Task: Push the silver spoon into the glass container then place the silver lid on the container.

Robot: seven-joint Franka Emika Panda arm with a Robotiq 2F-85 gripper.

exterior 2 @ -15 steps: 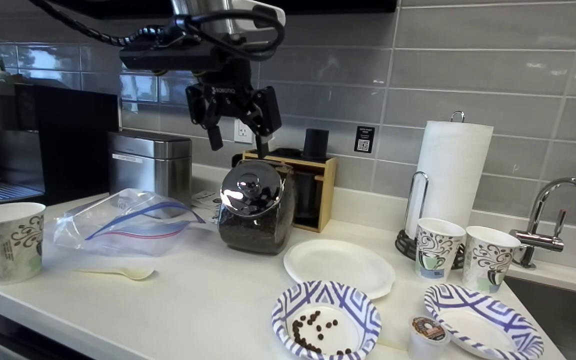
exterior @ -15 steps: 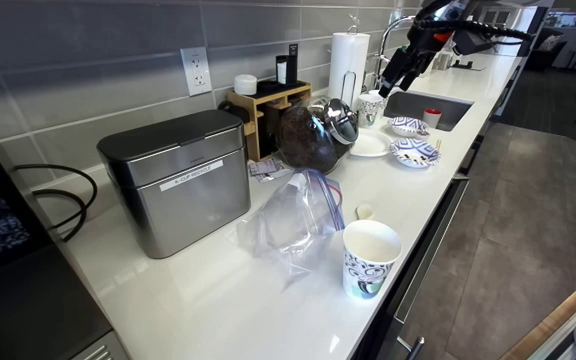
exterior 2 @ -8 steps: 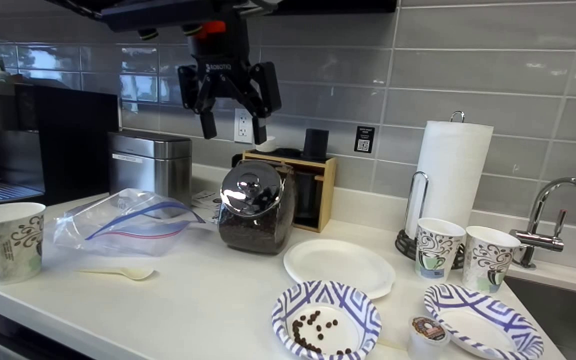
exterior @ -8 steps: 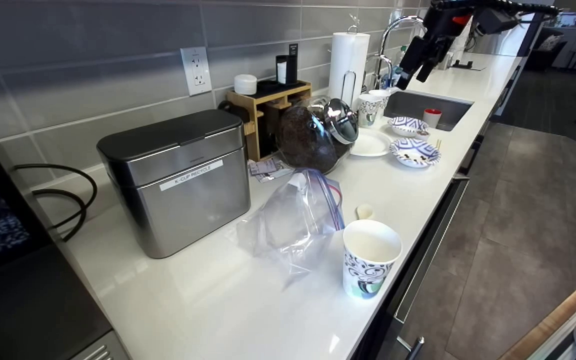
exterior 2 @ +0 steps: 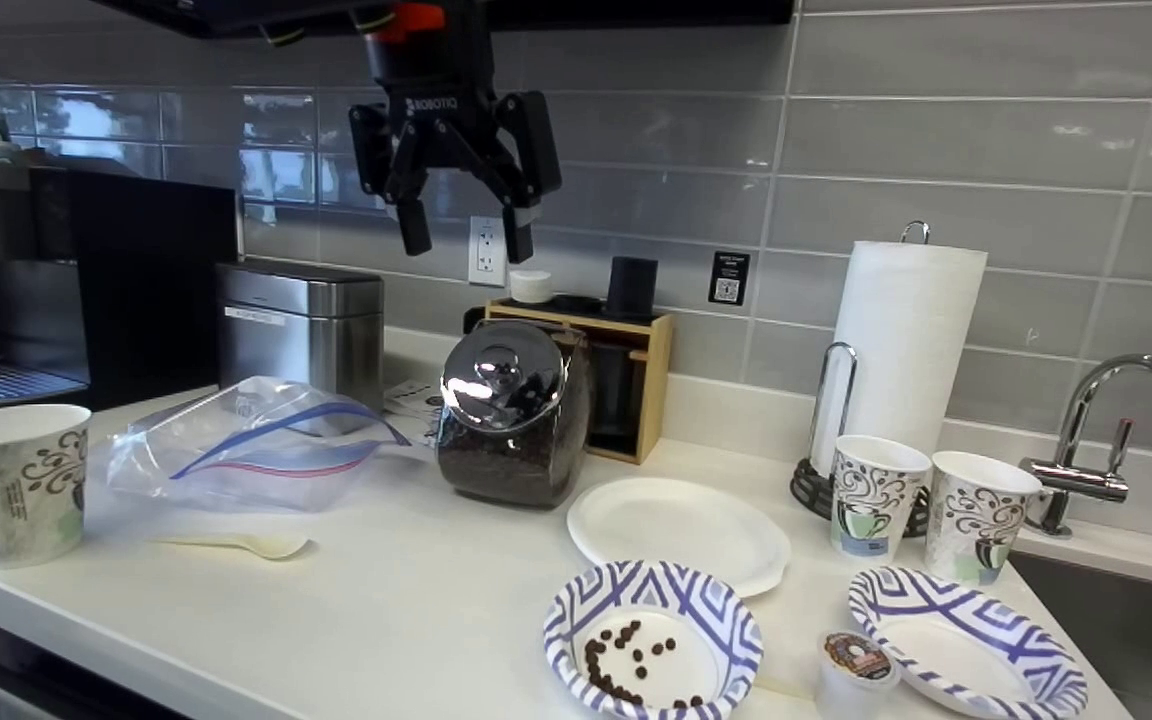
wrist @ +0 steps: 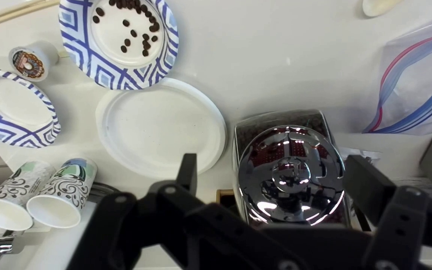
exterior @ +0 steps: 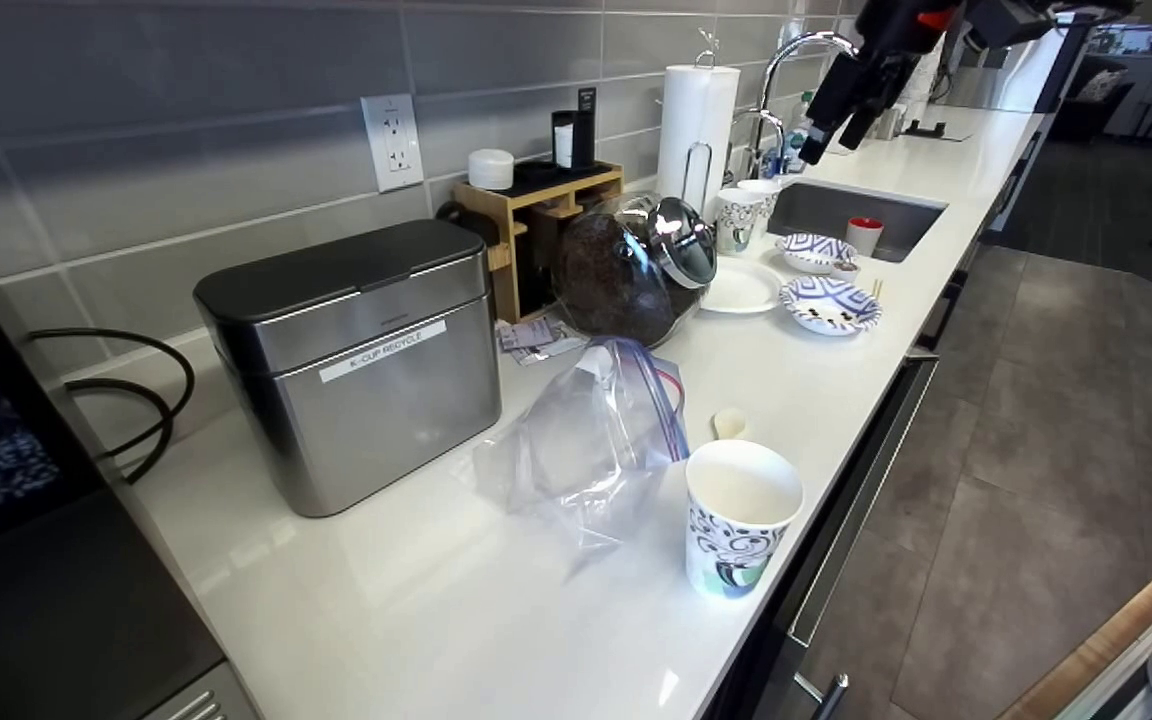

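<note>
The gripper (exterior 2: 467,238) hangs high over the counter (exterior 2: 416,620), its jaws spread wide apart and holding nothing. In the wrist view its fingers (wrist: 368,183) appear to either side of the silver lid (wrist: 291,176), which lies below and apart from them. The lid sits tilted on the slanted mouth of the glass container (exterior 2: 526,480). The container, dark brown within, stands toward the counter's back edge, just in front of a wooden rack (exterior 2: 653,410).

Farther along the back edge, away from the sink (exterior: 911,222), stands a steel box (exterior 2: 301,335), and a clear plastic bag (exterior 2: 266,440) lies nearer the front edge. Between that bag and the front edge lies a cream-coloured spoon (exterior 2: 274,545); near it, close to the front edge, a patterned paper cup (exterior 2: 21,490) stands upright.

Toward the sink end, a white plate (exterior 2: 676,525) lies near the container. A patterned bowl (exterior 2: 656,577) with dark beans (exterior 2: 638,656) in it rests between the plate and the front edge, its rim overlapping the plate's in the wrist view. A second bowl (exterior 2: 966,655) lies near the sink's edge, a small pod (exterior 2: 856,665) close to it. Two more paper cups (exterior 2: 881,495) stand side by side toward the back edge, in front of a paper towel roll (exterior 2: 901,350)
</note>
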